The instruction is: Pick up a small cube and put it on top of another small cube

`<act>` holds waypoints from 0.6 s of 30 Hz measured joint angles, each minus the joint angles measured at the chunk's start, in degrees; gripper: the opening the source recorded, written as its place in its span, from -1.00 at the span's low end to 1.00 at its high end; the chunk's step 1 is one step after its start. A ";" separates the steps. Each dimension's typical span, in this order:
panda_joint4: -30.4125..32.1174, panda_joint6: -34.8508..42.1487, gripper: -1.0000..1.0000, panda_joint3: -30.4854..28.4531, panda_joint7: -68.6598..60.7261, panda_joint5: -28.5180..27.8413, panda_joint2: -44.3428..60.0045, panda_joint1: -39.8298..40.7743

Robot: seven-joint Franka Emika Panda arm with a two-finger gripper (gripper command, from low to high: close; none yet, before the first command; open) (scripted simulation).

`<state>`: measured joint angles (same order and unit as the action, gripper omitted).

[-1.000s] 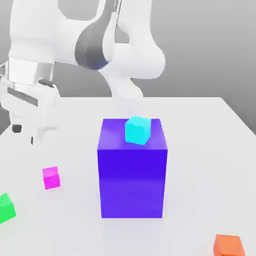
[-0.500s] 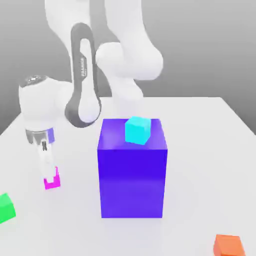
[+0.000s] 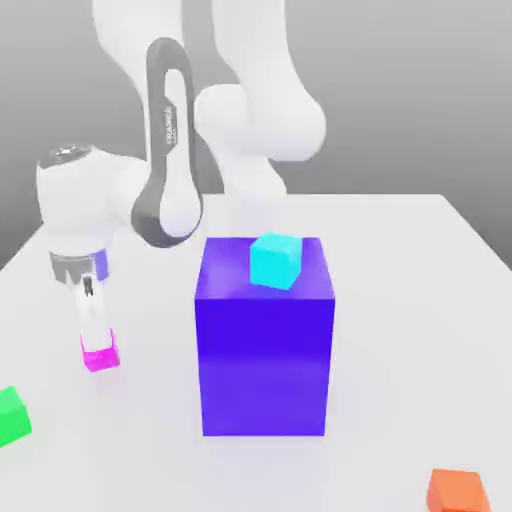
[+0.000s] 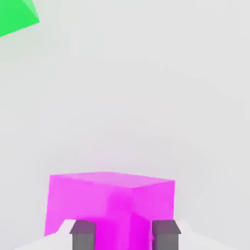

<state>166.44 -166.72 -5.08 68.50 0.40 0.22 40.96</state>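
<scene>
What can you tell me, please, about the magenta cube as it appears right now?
The magenta cube is small, plain and matte, bright pink all over, held just above the white table at the exterior view's left, apart from the green cube. The gripper points down over it, its jaws closed against two opposite sides.

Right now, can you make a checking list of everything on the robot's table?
Surface: white table, flat and plain.
Job's things: magenta cube just above the table, between the fingers; green cube apart from it, nearer the exterior view's left edge.
Clutter: big blue block with a cyan cube on top; orange cube near the exterior view's lower right corner.
Grippers: gripper pointing down, fingers shut on the magenta cube.
Cables: nothing seen.
Surroundings: plain grey backdrop.
</scene>
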 joint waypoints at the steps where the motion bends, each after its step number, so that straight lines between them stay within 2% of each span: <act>1: -1.18 1.41 -1.00 0.10 -1.61 0.25 -0.23 0.29; 6: -10.65 7.98 -1.00 2.74 -12.94 1.82 2.68 0.80; 14: -27.17 18.15 -1.00 4.88 -29.30 0.10 9.10 1.76; 18: -29.45 13.31 -1.00 5.09 -31.06 -0.32 16.22 1.82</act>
<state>136.99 -153.42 0.01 37.43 0.08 16.44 42.77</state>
